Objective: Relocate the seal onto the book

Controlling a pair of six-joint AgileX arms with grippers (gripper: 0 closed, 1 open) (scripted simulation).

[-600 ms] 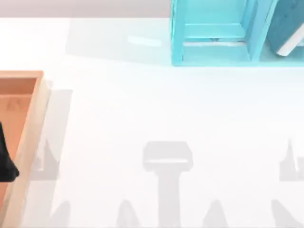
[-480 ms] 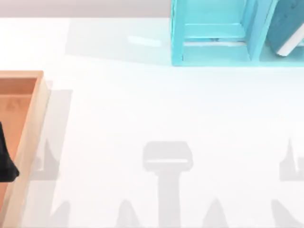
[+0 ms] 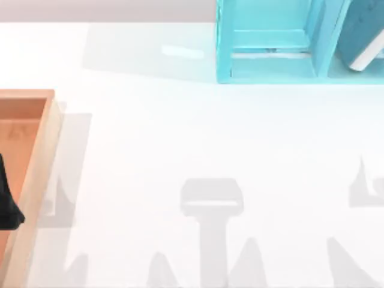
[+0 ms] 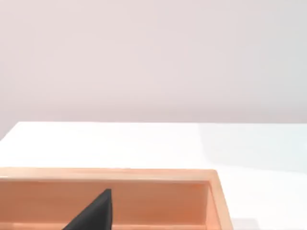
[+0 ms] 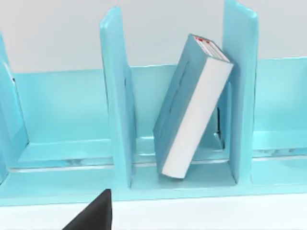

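The book point(image 5: 192, 108) stands in one compartment of the light-blue shelf unit point(image 5: 117, 96), tilted, with its upper end leaning against the divider on one side and its lower corner resting on the shelf floor. It is a thick teal-blue hardcover with a plain cover, white page edges and a small red-orange mark at the upper corner. In the top view the book point(image 3: 363, 33) is at the far right edge of the table, inside the shelf unit point(image 3: 270, 42), and the compartment beside it holds nothing that I can see. The white table point(image 3: 180, 132) lies in front of the shelf. At the left side of the table there is a wooden tray point(image 3: 36, 174) with a low rim; a dark part of the left gripper point(image 3: 7, 207) is over its inner floor, and I cannot tell how wide its fingers stand. In the right wrist view a dark fingertip point(image 5: 93, 213) shows in front of the shelf, and the state of the right gripper I cannot tell either.
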